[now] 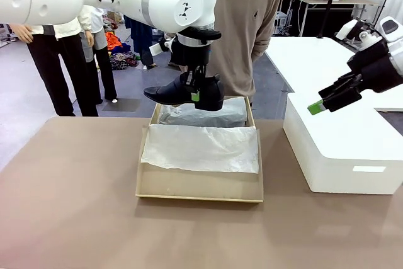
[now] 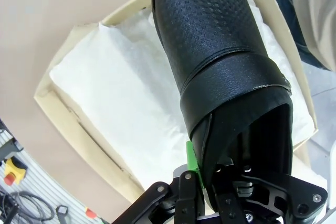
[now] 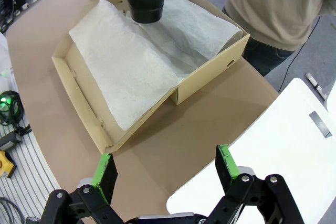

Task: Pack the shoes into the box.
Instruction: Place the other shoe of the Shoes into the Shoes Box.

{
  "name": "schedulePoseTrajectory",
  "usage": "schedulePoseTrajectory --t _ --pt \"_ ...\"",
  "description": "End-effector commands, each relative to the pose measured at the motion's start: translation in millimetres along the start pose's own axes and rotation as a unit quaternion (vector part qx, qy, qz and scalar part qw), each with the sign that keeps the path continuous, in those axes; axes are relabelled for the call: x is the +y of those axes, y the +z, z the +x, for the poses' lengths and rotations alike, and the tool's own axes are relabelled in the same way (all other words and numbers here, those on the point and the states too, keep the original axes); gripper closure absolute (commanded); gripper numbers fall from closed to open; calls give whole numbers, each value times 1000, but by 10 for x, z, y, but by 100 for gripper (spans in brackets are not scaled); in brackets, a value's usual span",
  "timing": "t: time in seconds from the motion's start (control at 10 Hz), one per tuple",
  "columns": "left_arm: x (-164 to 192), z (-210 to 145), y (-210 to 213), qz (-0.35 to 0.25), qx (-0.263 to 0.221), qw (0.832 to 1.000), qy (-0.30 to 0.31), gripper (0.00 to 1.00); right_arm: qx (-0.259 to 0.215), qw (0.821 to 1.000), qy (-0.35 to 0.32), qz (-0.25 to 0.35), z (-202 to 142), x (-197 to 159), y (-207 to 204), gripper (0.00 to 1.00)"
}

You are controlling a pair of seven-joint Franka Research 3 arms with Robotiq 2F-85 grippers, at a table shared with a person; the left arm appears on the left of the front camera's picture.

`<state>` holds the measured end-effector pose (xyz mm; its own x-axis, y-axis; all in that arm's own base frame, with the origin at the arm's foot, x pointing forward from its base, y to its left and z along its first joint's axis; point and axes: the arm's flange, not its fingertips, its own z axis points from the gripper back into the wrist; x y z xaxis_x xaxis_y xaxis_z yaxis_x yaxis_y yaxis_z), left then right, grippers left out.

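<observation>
One shoe (image 1: 175, 92) hangs clamped in left pincer (image 1: 196, 96) above box (image 1: 200, 193); right pincer (image 1: 320, 101) gapes empty.

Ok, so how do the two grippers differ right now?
The left gripper is shut on a black shoe; the right gripper is open and holds nothing. The left hangs above the far end of the cardboard box; the right hovers off to the side, by the white box. The left points straight down; the right slants. Both have black fingers with green pads.
</observation>
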<state>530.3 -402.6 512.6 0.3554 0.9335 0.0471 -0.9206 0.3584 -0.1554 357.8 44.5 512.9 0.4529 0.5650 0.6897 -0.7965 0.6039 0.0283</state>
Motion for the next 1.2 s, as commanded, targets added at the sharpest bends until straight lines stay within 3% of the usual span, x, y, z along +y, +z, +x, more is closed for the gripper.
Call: schedulePoseTrajectory --t 0.0,0.5,1.1 --pt "-50 -176 65 -2 -5 999 53 100 -12 1000 10 8 -3 -37 -5 0" --pt "-104 -606 -111 -5 -31 996 82 100 -12 1000 10 8 -3 -37 -5 0" --pt "-35 -716 -408 -11 -42 991 126 100 -12 1000 10 8 -3 -37 -5 0"
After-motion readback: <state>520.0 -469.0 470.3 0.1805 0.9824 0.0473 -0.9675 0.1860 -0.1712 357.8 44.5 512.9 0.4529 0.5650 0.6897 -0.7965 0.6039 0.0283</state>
